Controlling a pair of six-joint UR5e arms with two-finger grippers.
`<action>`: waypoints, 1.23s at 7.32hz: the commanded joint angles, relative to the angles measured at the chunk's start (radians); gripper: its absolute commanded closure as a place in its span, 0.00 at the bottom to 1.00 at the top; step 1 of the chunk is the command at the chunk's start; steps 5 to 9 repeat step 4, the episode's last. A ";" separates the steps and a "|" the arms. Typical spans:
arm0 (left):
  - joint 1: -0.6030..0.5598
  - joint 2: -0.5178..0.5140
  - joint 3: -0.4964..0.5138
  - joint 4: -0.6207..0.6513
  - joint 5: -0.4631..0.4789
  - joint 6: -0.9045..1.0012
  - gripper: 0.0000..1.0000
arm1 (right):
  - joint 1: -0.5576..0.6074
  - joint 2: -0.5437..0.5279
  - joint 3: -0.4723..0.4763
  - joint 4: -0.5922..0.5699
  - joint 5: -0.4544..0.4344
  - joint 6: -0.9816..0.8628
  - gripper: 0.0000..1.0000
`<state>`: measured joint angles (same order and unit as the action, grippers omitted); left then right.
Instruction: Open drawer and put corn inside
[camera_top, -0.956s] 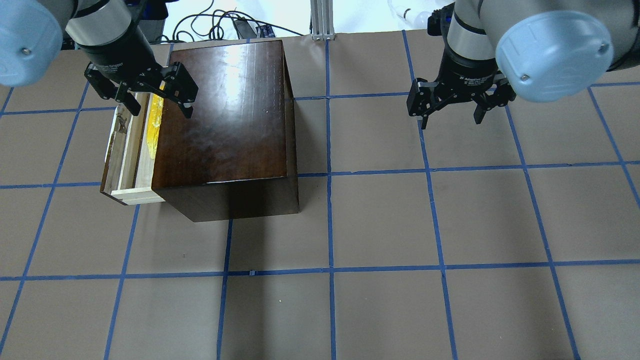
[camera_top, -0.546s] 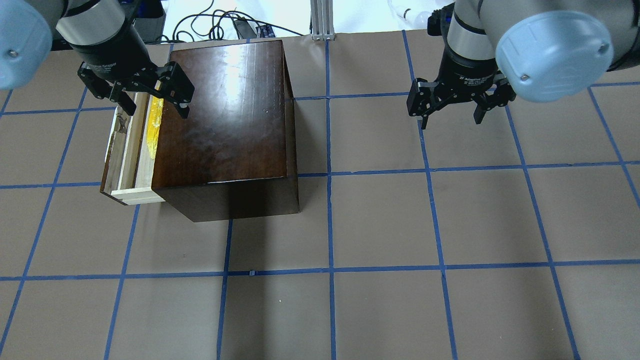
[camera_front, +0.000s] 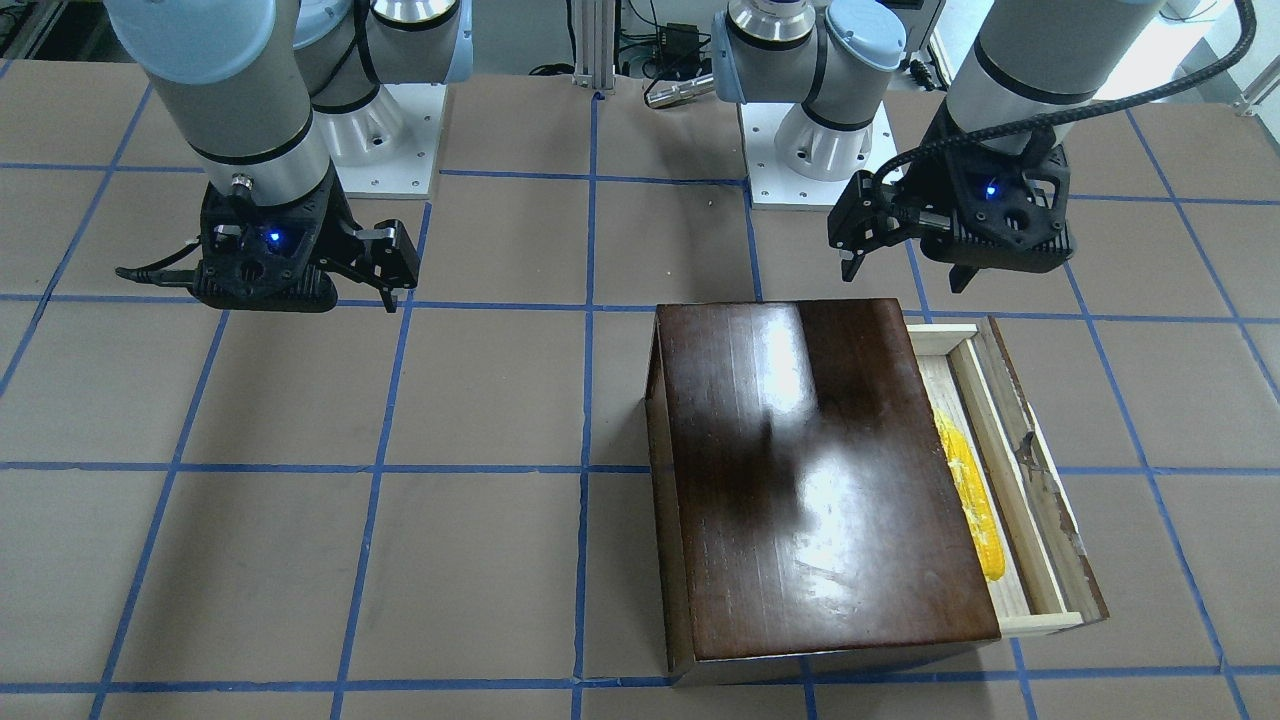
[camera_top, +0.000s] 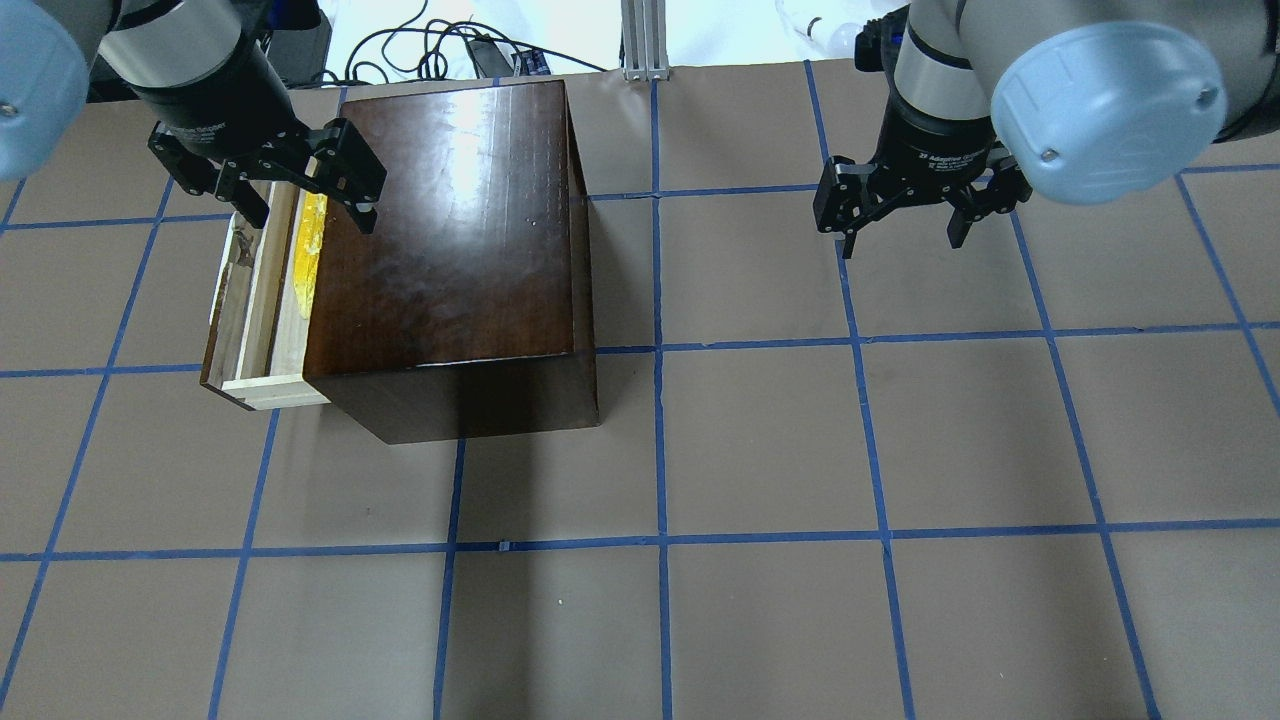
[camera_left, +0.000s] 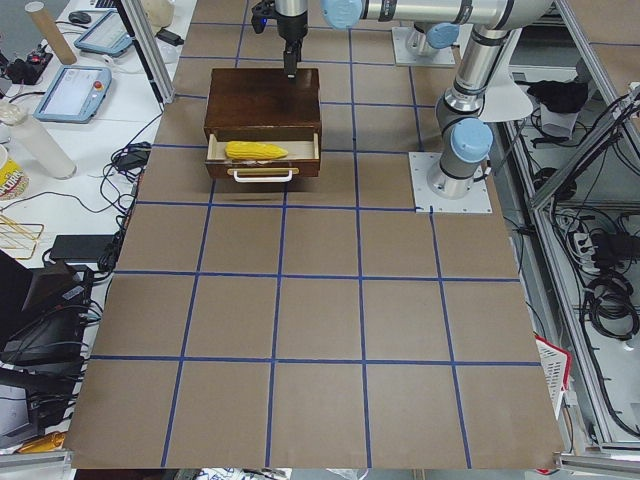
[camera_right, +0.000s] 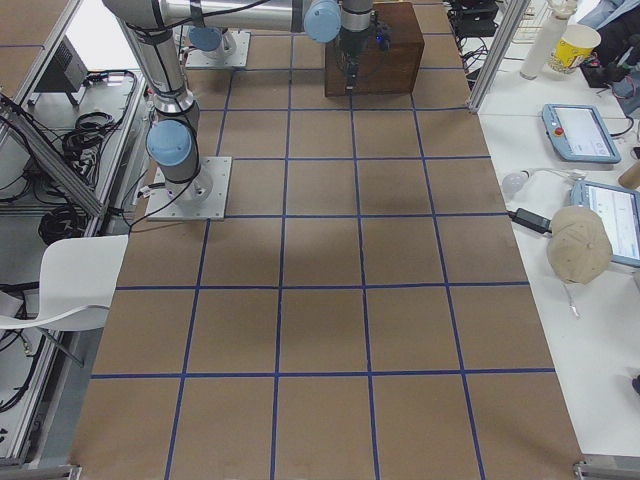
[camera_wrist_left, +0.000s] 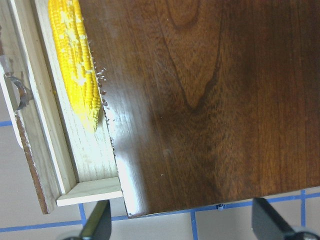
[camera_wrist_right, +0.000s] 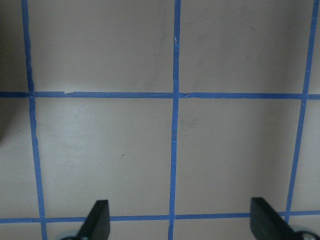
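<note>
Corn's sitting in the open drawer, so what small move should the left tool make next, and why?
Probably lift the left tool straight up, clear of the box: it's open and empty, and the corn already lies in the pulled-out drawer, so nothing remains to grasp.

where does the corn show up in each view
Exterior front-facing: corn lies right of centre, in the open drawer.
Overhead exterior: upper left, left of the box.
Exterior left: top, in the drawer.
Exterior right: not visible, behind the box.
Left wrist-mounted: top left.
Right wrist-mounted: not in it.
Shared landmark: the dark box.
</note>
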<state>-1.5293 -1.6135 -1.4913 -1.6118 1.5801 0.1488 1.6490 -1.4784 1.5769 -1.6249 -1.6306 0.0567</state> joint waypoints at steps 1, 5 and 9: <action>-0.002 0.015 0.000 0.000 0.011 0.000 0.00 | 0.000 0.001 0.000 0.000 0.000 0.000 0.00; 0.000 0.044 -0.004 0.000 0.009 0.000 0.00 | 0.000 0.001 0.000 0.000 0.000 0.000 0.00; 0.000 0.044 -0.004 0.000 0.009 0.000 0.00 | 0.000 0.001 0.000 0.000 0.000 0.000 0.00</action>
